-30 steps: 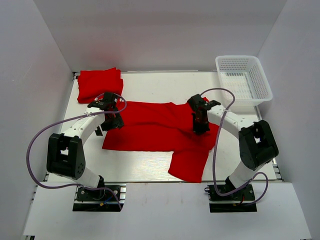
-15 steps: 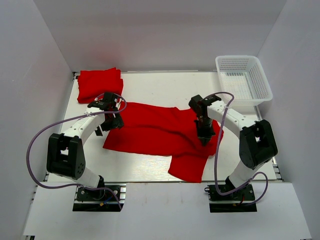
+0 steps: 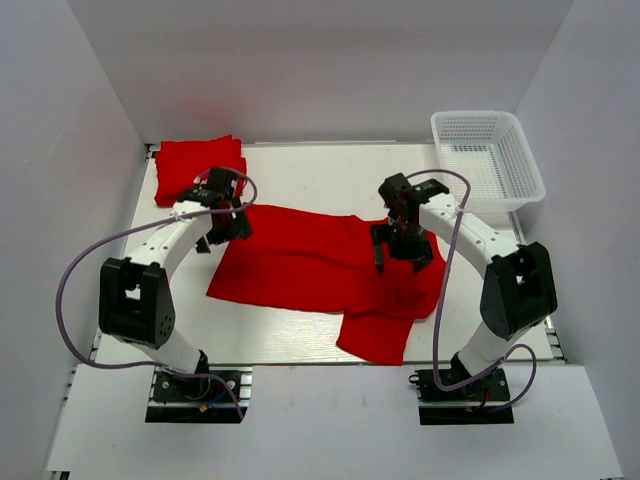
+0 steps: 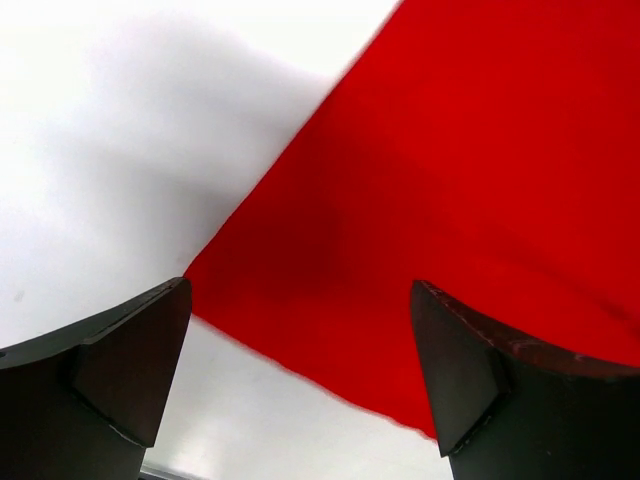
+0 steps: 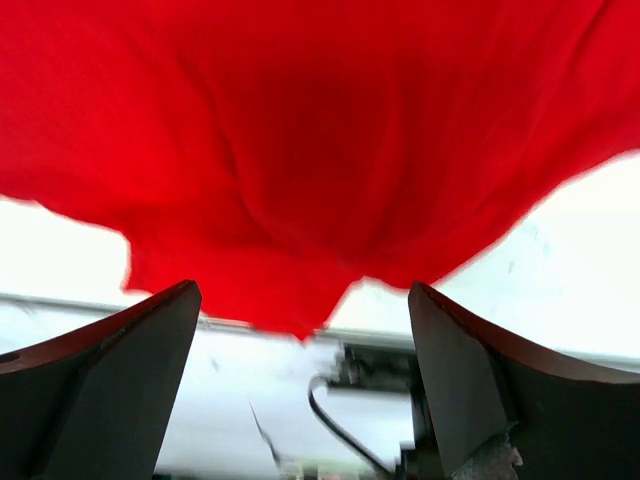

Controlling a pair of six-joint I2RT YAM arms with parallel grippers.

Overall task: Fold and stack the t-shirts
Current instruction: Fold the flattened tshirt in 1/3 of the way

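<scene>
One red t-shirt (image 3: 300, 262) lies spread across the middle of the table, one sleeve (image 3: 378, 335) reaching toward the near edge. A second t-shirt (image 3: 195, 165) sits folded at the back left. My left gripper (image 3: 232, 225) hovers open over the spread shirt's back left corner; in the left wrist view the cloth edge (image 4: 300, 330) runs between its fingers (image 4: 110, 370) with nothing gripped. My right gripper (image 3: 403, 248) hangs open above the shirt's right part; the right wrist view shows red cloth (image 5: 300, 150) below and beyond its spread fingers (image 5: 470, 380), nothing held.
A white mesh basket (image 3: 490, 160) stands at the back right corner. Bare white table (image 3: 330, 175) shows behind the spread shirt. White walls close in the left, right and back sides. Purple cables loop beside both arms.
My right gripper was shut on the shirt's right side, pulled it toward the near edge, then opened, let it go and lifted back. The left gripper shifted slightly toward the back.
</scene>
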